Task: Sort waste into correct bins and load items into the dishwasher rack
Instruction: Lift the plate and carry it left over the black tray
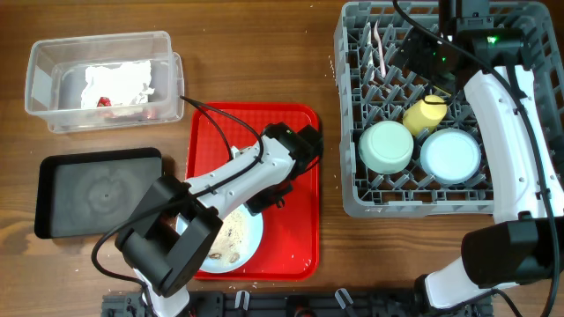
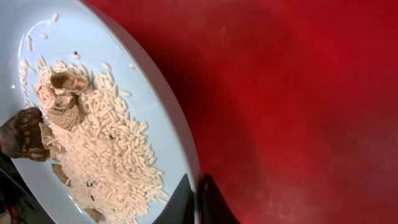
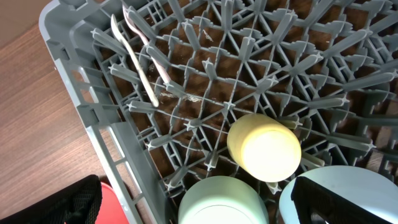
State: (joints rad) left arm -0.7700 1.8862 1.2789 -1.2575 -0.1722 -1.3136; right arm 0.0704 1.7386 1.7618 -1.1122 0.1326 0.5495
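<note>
The light blue plate (image 1: 244, 231) is held over the red tray, carrying rice crumbs (image 2: 106, 149) and brown scraps (image 2: 62, 93). My left gripper (image 1: 266, 201) is shut on the plate's rim; in the left wrist view its jaws (image 2: 198, 200) pinch the edge of the plate (image 2: 93, 37). The grey rack (image 1: 348, 176) holds the yellow cup (image 1: 426, 113), mint bowl (image 1: 386, 145), light blue bowl (image 1: 450, 156) and the fork and spoon (image 1: 379, 48). My right gripper (image 3: 199, 208) hangs open and empty above the rack's far side (image 1: 445, 53). The white wrapper (image 1: 119, 84) lies in the clear tub (image 1: 40, 84).
The black tray (image 1: 97, 189) sits left of the red tray (image 1: 291, 150). Cables trail over the red tray and the rack. In the right wrist view the cup (image 3: 264, 146), mint bowl (image 3: 221, 202) and cutlery (image 3: 134, 56) show among the pegs.
</note>
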